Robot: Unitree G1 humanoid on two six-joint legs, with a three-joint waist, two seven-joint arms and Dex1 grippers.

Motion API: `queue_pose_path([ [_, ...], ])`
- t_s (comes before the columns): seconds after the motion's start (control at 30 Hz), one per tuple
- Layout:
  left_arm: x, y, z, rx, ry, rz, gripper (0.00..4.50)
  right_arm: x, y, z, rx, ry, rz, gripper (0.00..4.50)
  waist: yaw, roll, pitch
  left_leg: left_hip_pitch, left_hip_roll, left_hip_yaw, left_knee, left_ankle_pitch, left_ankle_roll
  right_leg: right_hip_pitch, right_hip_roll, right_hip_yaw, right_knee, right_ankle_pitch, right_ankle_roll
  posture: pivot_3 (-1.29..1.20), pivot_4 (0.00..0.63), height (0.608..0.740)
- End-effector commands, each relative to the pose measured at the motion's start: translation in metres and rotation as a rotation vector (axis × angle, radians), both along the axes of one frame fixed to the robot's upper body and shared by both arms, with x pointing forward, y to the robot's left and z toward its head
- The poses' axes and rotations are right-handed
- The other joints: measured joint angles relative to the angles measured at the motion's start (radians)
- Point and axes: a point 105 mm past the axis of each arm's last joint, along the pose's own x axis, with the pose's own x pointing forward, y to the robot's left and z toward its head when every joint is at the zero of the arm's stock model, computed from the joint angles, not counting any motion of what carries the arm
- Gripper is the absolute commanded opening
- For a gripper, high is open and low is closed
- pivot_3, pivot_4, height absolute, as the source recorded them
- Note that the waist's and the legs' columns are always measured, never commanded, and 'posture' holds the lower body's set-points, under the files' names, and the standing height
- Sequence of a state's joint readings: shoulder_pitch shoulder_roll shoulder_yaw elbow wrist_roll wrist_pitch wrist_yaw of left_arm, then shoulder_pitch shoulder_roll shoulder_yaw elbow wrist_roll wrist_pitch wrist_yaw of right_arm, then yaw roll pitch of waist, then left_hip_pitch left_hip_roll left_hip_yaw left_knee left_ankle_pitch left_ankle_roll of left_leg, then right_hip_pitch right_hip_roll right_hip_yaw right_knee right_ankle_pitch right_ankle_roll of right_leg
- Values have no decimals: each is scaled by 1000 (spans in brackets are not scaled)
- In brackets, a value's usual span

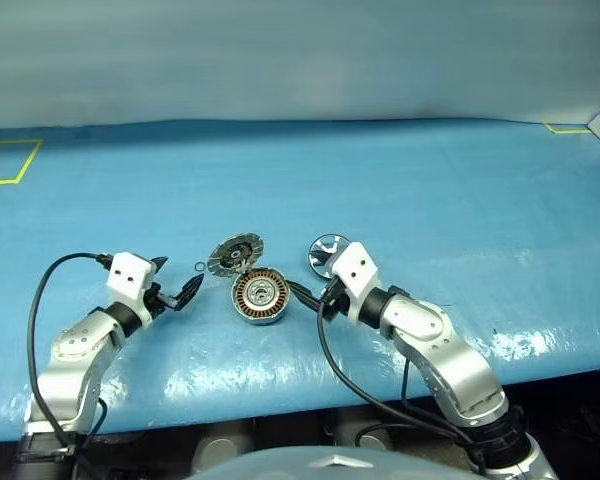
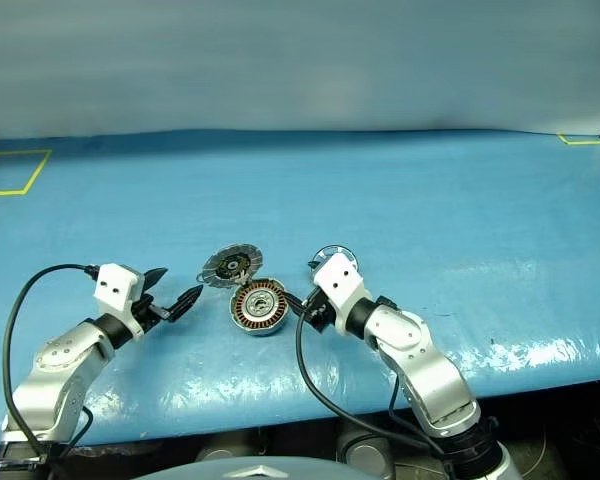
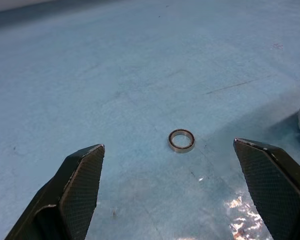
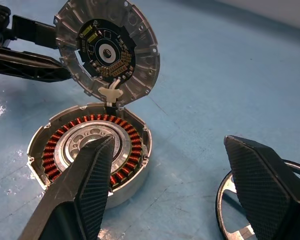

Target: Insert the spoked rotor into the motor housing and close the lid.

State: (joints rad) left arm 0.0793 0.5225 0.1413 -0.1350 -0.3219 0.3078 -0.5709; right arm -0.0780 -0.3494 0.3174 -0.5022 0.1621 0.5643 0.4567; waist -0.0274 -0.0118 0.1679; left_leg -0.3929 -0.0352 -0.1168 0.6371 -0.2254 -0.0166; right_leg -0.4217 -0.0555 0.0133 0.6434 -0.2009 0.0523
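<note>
motor housing (image 1: pixel 258 296): on the blue surface (image 1: pixel 430 200), lid (image 1: pixel 235 255) standing open
spoked rotor (image 1: pixel 325 253): right of housing
small ring (image 3: pixel 181 140): left of housing
left gripper (image 1: pixel 177 283): jaws wide apart, empty
right gripper (image 4: pixel 177 190): jaws wide apart, empty

A wide bench (image 1: pixel 400 180) covered in glossy blue sheeting catches bright glare near its front edge. Yellow tape (image 1: pixel 8 160) marks its far left corner. A pale wall (image 1: pixel 300 50) rises behind.

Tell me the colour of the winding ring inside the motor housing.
Copper-orange, ringing a silver centre inside the motor housing; the right wrist view shows it best.
</note>
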Motion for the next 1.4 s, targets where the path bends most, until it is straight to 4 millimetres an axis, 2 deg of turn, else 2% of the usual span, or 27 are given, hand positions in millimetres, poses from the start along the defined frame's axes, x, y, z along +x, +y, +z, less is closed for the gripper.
queue_pose_path([
  [0.03, 7, -4, -6, 33, 34, -49, 4500, 0, 2, 9, 17, -45, 3, 3676, -1, 0, 0, 0, 0, 0, 0, 0, 0, 0, 0, 0, 0, 0, 0, 0, 150, 740],
  [0.27, 24, -11, -15, 97, 62, -83, 4500, 0, 1, 7, 12, -33, -1, 3676, 0, 0, 0, 0, 0, 0, 1, 0, 0, 0, 0, 0, 0, 1, 1, 0, 150, 740],
  [0.53, 27, -14, -27, 110, 118, -93, 4500, 0, 1, 8, 14, -37, -5, 3676, 1, 0, 0, 1, -1, -1, 3, 0, 0, 2, 0, 0, 0, 1, 1, 0, 150, 740],
  [0.63, 24, -14, -32, 103, 149, -103, 3972, 2, 2, 9, 15, -39, -8, 3697, 0, 0, 0, 4, 0, -1, 4, 0, 0, 6, -1, 0, 0, 1, 0, 0, 150, 740],
  [0.97, 9, -13, -46, 141, 198, -104, 666, 2, 5, 6, 15, -28, -6, 3697, -2, 1, -1, 11, 5, 0, 1, 0, 0, 11, -1, 0, 0, 0, 0, 0, 150, 740],
  [1.17, -4, -10, -42, 121, 197, -107, 638, 2, 4, 3, 3, -23, -15, 3697, -9, 2, -1, 12, 5, 1, -1, 0, 0, 11, -1, 1, -1, 0, -1, 0, 150, 740],
  [1.27, -21, -12, -38, 104, 209, -166, 637, 2, 4, 3, 4, -23, -21, 3697, -11, 1, -1, 13, 5, 3, -6, 0, 0, 9, -1, 3, -1, -1, -2, 0, 150, 740],
  [1.4, -56, -13, -33, 86, 271, -275, 637, 1, 4, 4, 12, -25, -29, 3697, -11, 1, -1, 13, 7, 3, -10, -1, -1, 7, -1, 2, -2, -3, -5, 0, 150, 740],
])
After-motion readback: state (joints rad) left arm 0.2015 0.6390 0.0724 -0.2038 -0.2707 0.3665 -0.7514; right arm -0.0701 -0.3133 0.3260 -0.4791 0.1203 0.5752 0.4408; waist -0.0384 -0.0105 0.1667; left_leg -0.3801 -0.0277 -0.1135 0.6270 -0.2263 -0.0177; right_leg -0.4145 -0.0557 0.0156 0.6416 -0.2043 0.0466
